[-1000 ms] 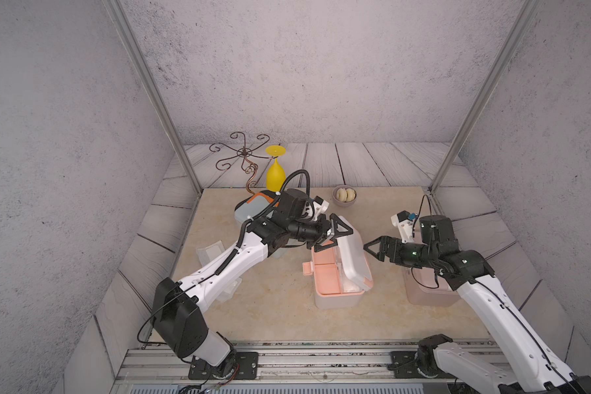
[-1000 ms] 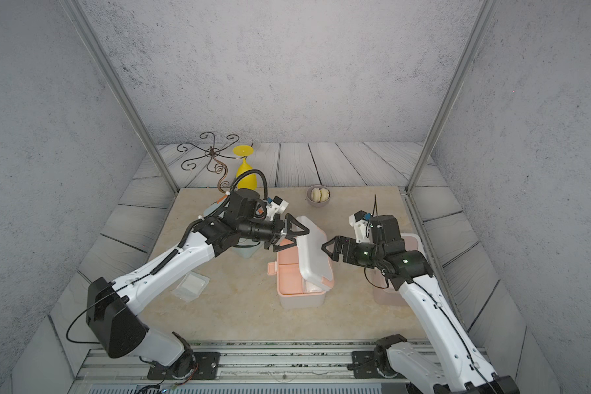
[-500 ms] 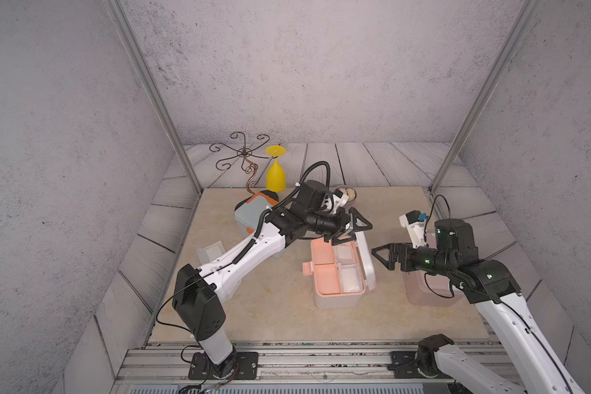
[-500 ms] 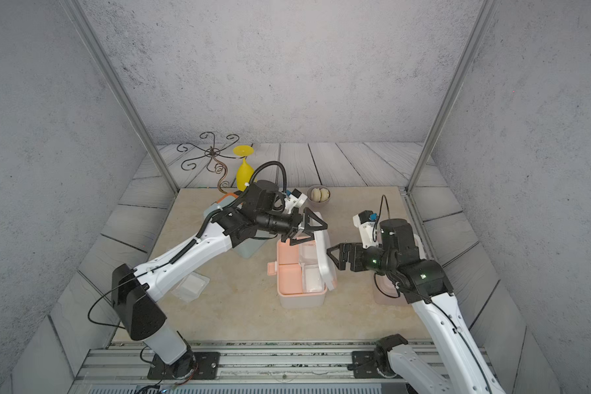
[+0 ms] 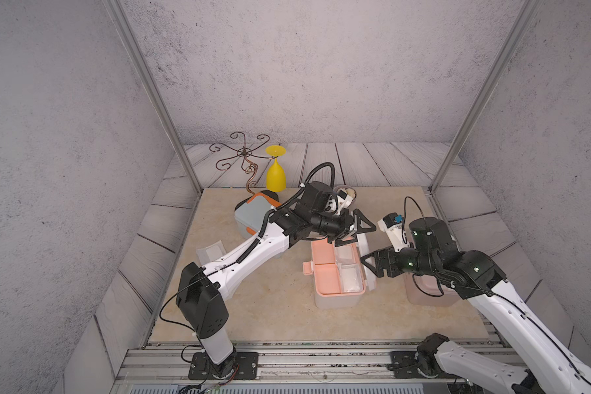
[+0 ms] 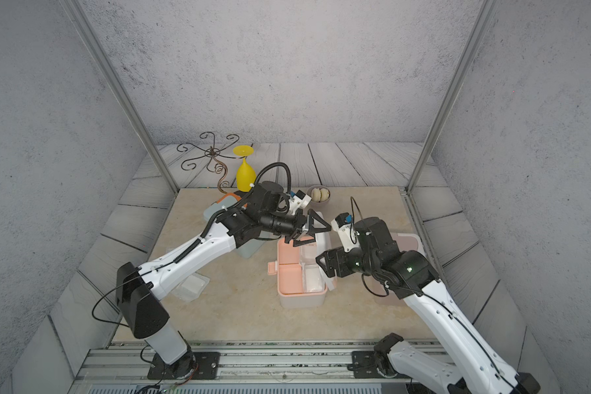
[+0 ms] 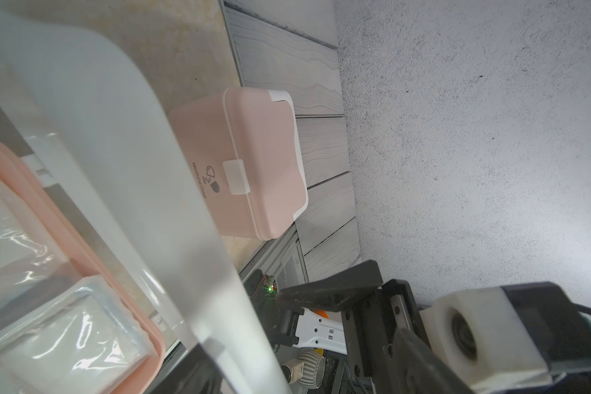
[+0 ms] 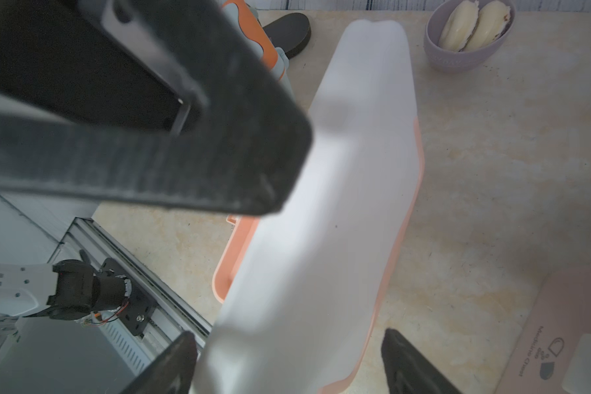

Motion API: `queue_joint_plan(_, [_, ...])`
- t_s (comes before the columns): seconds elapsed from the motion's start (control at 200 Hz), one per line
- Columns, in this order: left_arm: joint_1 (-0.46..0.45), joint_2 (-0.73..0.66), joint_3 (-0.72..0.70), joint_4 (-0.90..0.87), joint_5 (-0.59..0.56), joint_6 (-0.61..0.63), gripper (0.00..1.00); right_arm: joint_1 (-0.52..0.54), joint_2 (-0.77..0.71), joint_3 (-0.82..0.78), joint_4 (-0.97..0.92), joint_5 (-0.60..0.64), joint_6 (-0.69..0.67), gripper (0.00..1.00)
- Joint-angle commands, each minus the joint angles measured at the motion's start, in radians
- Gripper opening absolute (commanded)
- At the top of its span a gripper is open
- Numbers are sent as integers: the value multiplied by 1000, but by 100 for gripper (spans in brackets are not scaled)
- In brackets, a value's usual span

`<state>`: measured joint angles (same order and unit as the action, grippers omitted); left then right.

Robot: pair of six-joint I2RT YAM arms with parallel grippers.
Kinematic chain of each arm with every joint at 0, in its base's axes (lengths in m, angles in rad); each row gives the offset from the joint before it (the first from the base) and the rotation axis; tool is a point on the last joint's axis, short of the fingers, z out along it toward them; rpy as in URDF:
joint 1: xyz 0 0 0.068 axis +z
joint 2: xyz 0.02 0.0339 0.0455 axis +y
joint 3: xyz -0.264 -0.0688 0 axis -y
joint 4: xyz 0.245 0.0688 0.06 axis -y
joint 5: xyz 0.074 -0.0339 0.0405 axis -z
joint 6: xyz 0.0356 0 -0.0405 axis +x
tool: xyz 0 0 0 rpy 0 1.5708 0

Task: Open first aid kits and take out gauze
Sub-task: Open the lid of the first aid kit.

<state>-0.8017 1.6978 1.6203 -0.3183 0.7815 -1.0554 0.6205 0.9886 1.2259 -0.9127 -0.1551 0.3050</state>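
Nearest you, the right gripper (image 5: pixel 371 267) stands with its jaws wide apart on either side of the raised lid (image 8: pixel 338 204) of the white box with peach trim (image 5: pixel 335 302). Nothing shows it pinching, so I judge the lid is propped rather than held, and it could drop shut over the tray if either arm nudges it. If you close on that thin edge off-centre, the light box may twist or slide on the bench (image 5: pixel 270 314), or bump the closed pink box (image 5: pixel 427 298) lying just beside it under the right arm. The gauze (image 5: pixel 350 281) lies in the clear compartments on the lid side of the tray, close under the lid. A reach for it risks catching the lid, or the crinkly wrapper may slip from the jaws. Two packets lie out on the bench beside the left arm. Farther back, the left gripper (image 5: pixel 355 235) is also open wide and empty, at the far end of the lid; you cannot tell whether a finger touches it. With both grippers crowded at one lid, they could knock each other. The grey-blue box (image 5: pixel 253 215) at the back looks closed.
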Motion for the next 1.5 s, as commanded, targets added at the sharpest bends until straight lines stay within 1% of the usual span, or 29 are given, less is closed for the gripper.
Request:
queue_joint_plan(0.0, [-5, -20, -2, 15, -2, 2, 80, 91, 36, 37, -77, 225, 6, 83])
queue_joint_plan(0.18, [-5, -24, -8, 31, 2, -1, 80, 248, 103, 93, -132, 491, 47, 81])
queue_joint_plan(0.255, [-4, -30, -15, 38, 3, -4, 79, 292, 135, 105, -153, 569, 68, 73])
queue_joint_plan(0.355, [4, -52, -39, 42, -5, -1, 79, 319, 161, 116, -169, 618, 88, 65])
queue_joint_plan(0.485, [28, -111, -108, 42, -33, 7, 79, 323, 163, 133, -172, 635, 107, 56])
queue_joint_plan(0.651, [62, -209, -232, 17, -96, 28, 79, 323, 183, 149, -186, 641, 128, 50])
queue_joint_plan(0.706, [69, -242, -266, -23, -130, 52, 79, 323, 186, 151, -190, 648, 142, 47])
queue_joint_plan(0.796, [73, -284, -326, -77, -191, 87, 79, 322, 182, 155, -198, 663, 165, 39])
queue_joint_plan(0.931, [70, -311, -401, -149, -252, 123, 79, 321, 178, 162, -215, 703, 200, 29])
queue_joint_plan(1.111, [64, -302, -481, -182, -304, 150, 78, 317, 160, 162, -214, 724, 239, 24])
queue_joint_plan(1.271, [65, -273, -504, -232, -362, 188, 78, 292, 136, 149, -216, 714, 274, 22])
queue_joint_plan(1.351, [65, -260, -509, -237, -378, 199, 78, 265, 106, 121, -204, 683, 293, 22])
queue_joint_plan(1.491, [71, -239, -491, -273, -391, 222, 78, 175, 33, 38, -149, 559, 323, 21])
